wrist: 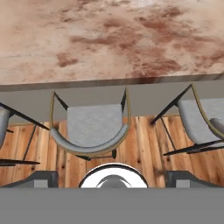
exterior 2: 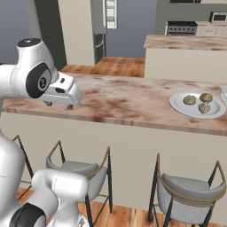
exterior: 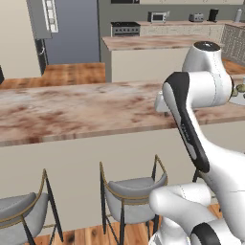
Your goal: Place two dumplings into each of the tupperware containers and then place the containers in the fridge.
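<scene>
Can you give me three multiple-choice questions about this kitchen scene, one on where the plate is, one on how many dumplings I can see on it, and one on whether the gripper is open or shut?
1. Where does the white plate sit?
A. on the marble-look counter
B. on a chair seat
C. on the wooden floor

2. How many dumplings show on the plate?
A. one
B. three
C. six

3. What state is the gripper in?
A. shut on a dumpling
B. shut on the plate
C. open, holding nothing

Answers:
1 A, the right base view shows the plate resting on the counter top.
2 B, three tan lumps lie together on the plate.
3 C, in the hand view the finger tips stand far apart with nothing between them.
</scene>
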You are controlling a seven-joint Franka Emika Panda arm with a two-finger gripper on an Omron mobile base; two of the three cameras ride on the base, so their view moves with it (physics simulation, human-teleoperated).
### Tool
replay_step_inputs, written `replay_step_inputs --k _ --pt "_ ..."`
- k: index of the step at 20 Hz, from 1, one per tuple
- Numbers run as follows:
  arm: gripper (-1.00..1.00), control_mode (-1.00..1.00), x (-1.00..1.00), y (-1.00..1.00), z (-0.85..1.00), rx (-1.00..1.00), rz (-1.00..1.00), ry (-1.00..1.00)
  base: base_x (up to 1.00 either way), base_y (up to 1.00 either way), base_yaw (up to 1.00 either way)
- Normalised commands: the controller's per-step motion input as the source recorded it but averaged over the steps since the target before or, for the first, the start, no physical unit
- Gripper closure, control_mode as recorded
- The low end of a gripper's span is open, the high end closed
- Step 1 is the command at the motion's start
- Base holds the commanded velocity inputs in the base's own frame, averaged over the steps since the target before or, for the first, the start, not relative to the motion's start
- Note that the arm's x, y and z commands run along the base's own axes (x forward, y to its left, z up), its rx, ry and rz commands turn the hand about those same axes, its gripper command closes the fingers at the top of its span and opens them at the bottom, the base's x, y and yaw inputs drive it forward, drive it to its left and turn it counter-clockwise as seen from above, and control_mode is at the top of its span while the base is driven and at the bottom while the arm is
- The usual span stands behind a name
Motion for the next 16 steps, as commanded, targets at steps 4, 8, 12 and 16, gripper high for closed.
replay_step_inputs --k 4,8,12,16 --pt "-1.00 -1.00 -0.65 -0.01 0.49 0.00 0.00 0.00 0.00 0.00 0.00" --pt "-1.00 -1.00 -0.26 -0.06 0.09 0.00 0.05 -0.03 0.00 0.00 0.00" --pt "-1.00 -1.00 -0.34 -0.15 0.00 0.00 0.13 -0.11 0.00 0.00 0.00" --pt "-1.00 -1.00 -0.36 -0.02 0.00 0.00 0.01 -0.04 0.00 0.00 0.00"
